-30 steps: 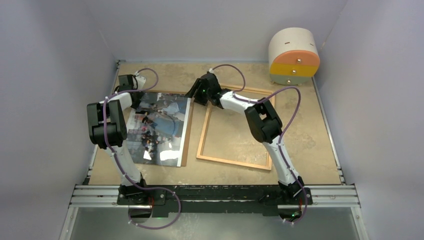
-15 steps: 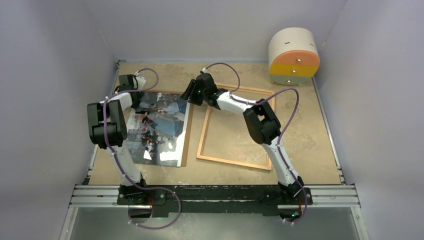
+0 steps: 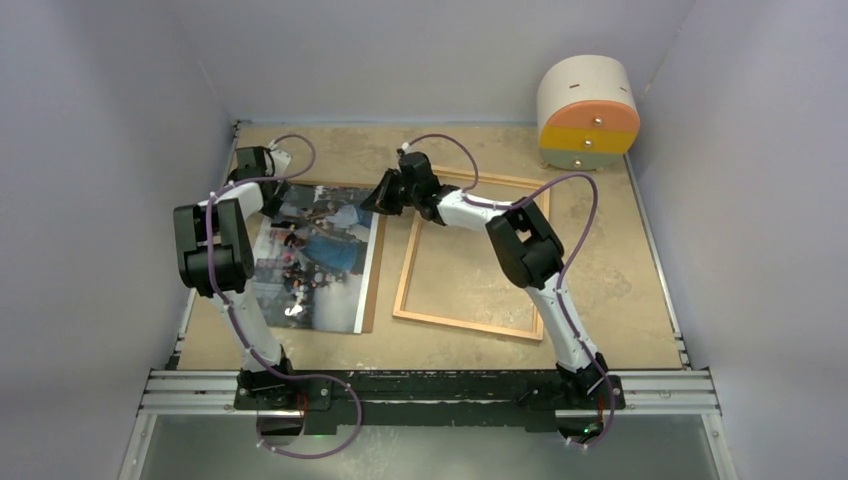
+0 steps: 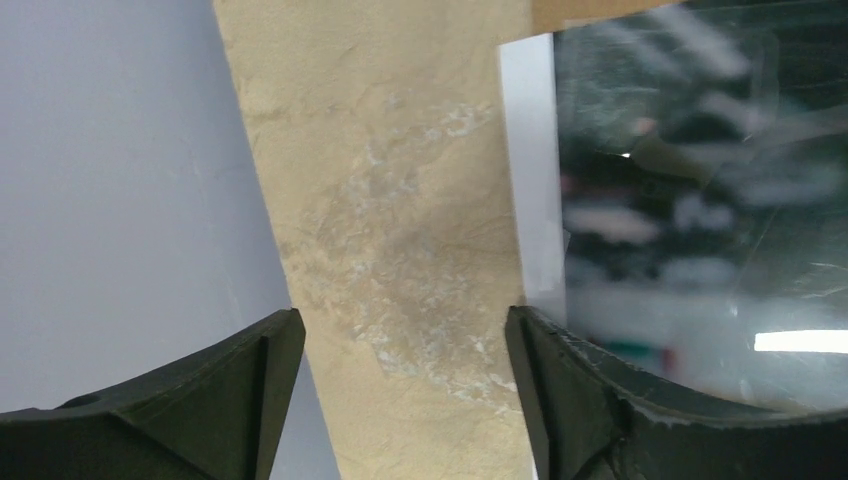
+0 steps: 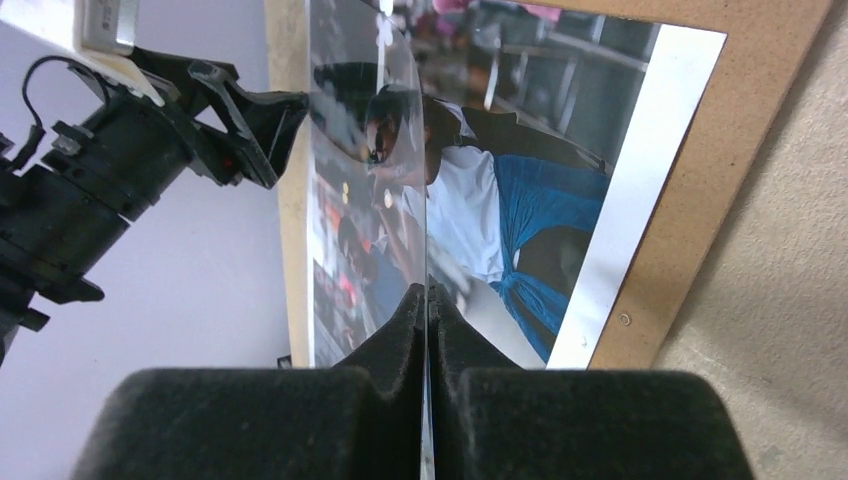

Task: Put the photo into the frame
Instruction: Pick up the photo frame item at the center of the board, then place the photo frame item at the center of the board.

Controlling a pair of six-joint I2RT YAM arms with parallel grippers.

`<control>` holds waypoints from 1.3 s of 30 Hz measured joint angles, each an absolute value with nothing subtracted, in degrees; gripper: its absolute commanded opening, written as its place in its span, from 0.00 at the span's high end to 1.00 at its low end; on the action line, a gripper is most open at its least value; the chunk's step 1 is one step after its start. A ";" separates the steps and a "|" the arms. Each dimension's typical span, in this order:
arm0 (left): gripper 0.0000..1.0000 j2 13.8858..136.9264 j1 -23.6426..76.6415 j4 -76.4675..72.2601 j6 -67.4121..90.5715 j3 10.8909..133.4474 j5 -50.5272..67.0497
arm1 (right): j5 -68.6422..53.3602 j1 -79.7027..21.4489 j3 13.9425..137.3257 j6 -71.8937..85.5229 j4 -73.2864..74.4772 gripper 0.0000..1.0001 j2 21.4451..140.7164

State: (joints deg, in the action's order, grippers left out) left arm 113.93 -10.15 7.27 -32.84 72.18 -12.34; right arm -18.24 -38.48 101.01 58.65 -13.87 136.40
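The photo (image 3: 315,255) lies face up on a brown backing panel (image 3: 370,290) at the left of the table. My right gripper (image 3: 378,197) is at the photo's far right corner. In the right wrist view its jaws (image 5: 427,295) are shut on the thin edge of a clear sheet lifted over the photo (image 5: 520,190). The light wooden frame (image 3: 408,265) lies flat to the right with nothing inside it. My left gripper (image 4: 400,340) is open over bare table at the photo's far left edge (image 4: 700,200), with its right finger (image 4: 560,380) by the white border.
A round cream, yellow and orange drawer unit (image 3: 588,110) stands at the back right. The enclosure wall (image 4: 120,200) runs close beside my left gripper. The left arm (image 5: 120,170) shows beyond the photo in the right wrist view.
My right gripper moved left from the frame's far corner to the photo's far right corner and shut on the edge of the clear sheet over it. The left gripper has barely moved.
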 measured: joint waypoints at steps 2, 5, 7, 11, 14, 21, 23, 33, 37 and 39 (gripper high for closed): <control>0.06 113.95 -10.59 8.58 -32.75 73.52 -12.27 | -19.05 -38.11 100.99 58.65 -13.98 1.00 136.33; 0.03 113.99 -11.90 13.17 -32.36 76.38 -10.17 | -19.79 -37.08 100.64 58.26 -13.02 1.00 135.13; 0.02 113.99 -12.60 18.09 -32.21 78.26 -8.45 | -20.62 -36.14 100.25 57.43 -11.55 1.00 133.29; 0.01 113.75 -12.86 26.15 -32.16 81.87 -5.87 | -22.57 -32.49 96.25 55.40 -8.78 1.00 125.58; 0.00 112.18 -11.53 29.08 -32.16 82.72 -5.28 | -24.05 -27.88 91.09 52.75 -6.28 1.00 117.89; 0.00 107.98 -3.05 31.66 -31.99 82.59 -4.75 | -23.11 -15.68 82.46 39.68 5.37 1.00 106.72; 0.00 107.96 0.30 32.08 -31.88 82.26 -4.64 | -22.09 -14.04 81.41 36.21 8.97 1.00 106.54; 0.00 110.78 16.75 32.77 -31.66 81.54 -5.85 | -15.22 -13.06 81.25 28.08 19.11 0.65 111.53; 0.00 114.15 16.49 32.80 -31.48 83.00 -6.66 | -12.01 -13.06 82.32 27.79 21.67 0.29 113.78; 0.00 114.34 16.16 33.08 -31.48 83.05 -6.81 | -9.69 -13.06 82.89 27.70 22.74 0.16 114.10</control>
State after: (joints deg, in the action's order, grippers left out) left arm 114.34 16.16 33.08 -31.48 83.05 -6.81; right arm -9.69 -13.06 82.89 27.70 22.74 114.10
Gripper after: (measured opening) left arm 0.996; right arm 0.667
